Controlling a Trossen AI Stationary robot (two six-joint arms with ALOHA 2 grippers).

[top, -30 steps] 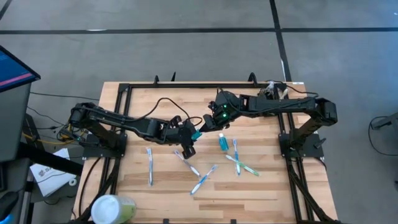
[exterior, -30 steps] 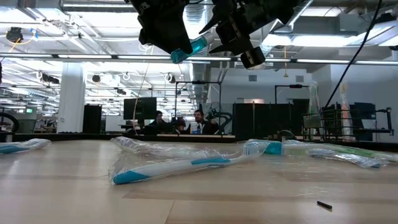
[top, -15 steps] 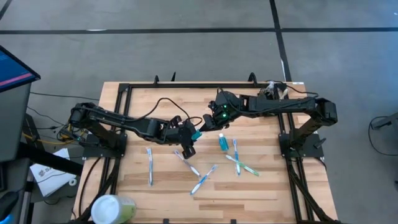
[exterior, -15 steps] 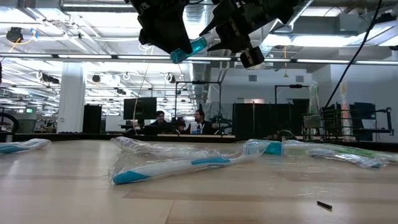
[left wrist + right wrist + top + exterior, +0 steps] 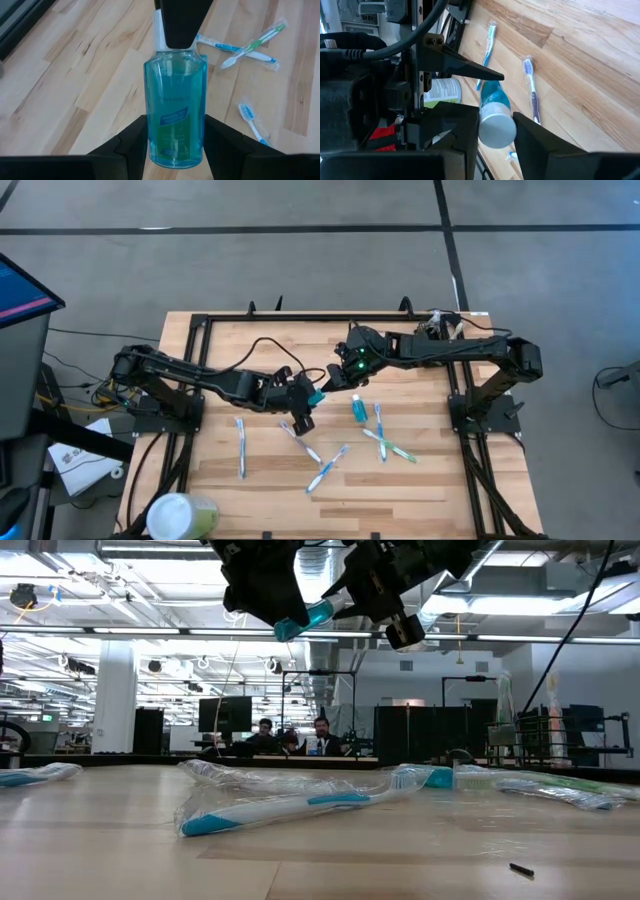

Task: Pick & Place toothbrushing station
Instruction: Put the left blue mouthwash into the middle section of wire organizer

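A clear blue mouthwash bottle (image 5: 175,110) with a white cap hangs high over the table's middle, held between both arms. My left gripper (image 5: 308,404) is shut on its body, and my right gripper (image 5: 337,381) meets it from the far right, shut on the cap (image 5: 497,129). In the low view the bottle (image 5: 305,620) slants, cap end higher. The toothbrushing station is out of view. My left gripper pinches the bottle's lower body (image 5: 150,145) between its two fingers (image 5: 127,147), one on each flat side. The fingers slant down from the table's left. The bottle is lifted clear and points away from the gripper, cap outward. My right gripper has the white cap (image 5: 495,131) between its two fingers (image 5: 462,132), coming at the bottle end-on from the far right and slanting down. One finger (image 5: 182,22) lies over the cap in the left wrist view. The bottle is clear of the table.
Several wrapped toothbrushes (image 5: 328,468) lie scattered on the wooden table below, with a second small blue bottle (image 5: 357,410) among them. A pale-green cup with a white lid (image 5: 180,515) stands at the near left corner. Black frame rails (image 5: 200,330) border the table.
My right gripper's fingers have drawn together onto the bottle's cap. Both arms and the bottle have kept their places.
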